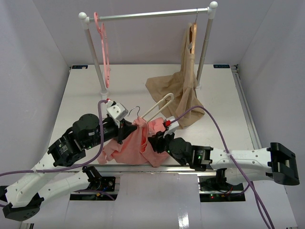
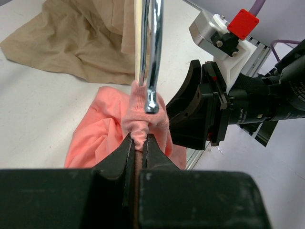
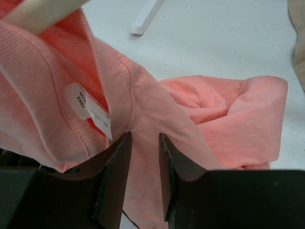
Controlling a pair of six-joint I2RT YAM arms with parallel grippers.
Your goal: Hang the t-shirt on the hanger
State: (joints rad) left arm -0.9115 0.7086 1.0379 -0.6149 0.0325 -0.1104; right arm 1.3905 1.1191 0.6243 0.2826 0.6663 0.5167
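The salmon-pink t-shirt (image 1: 128, 148) lies bunched at the table's near edge, its collar lifted. The cream-white hanger (image 1: 161, 106) lies slanting behind it, its silver hook (image 1: 137, 110) toward the collar. My left gripper (image 1: 129, 129) is shut on the ribbed collar (image 2: 143, 121), just below the hook (image 2: 152, 57) and a cream hanger arm (image 2: 138, 43). My right gripper (image 1: 157, 141) is around a fold of t-shirt (image 3: 143, 143) below the neck label (image 3: 90, 112), its jaws part open and not yet closed on the cloth. A cream hanger arm (image 3: 43, 12) sits inside the collar.
A garment rail (image 1: 147, 15) stands at the back with a pink hanger (image 1: 103, 47) on its left and a brown wooden hanger (image 1: 191, 38) on its right carrying a beige garment (image 1: 178, 88) that spills onto the table. Purple cables (image 1: 214, 129) trail from both arms.
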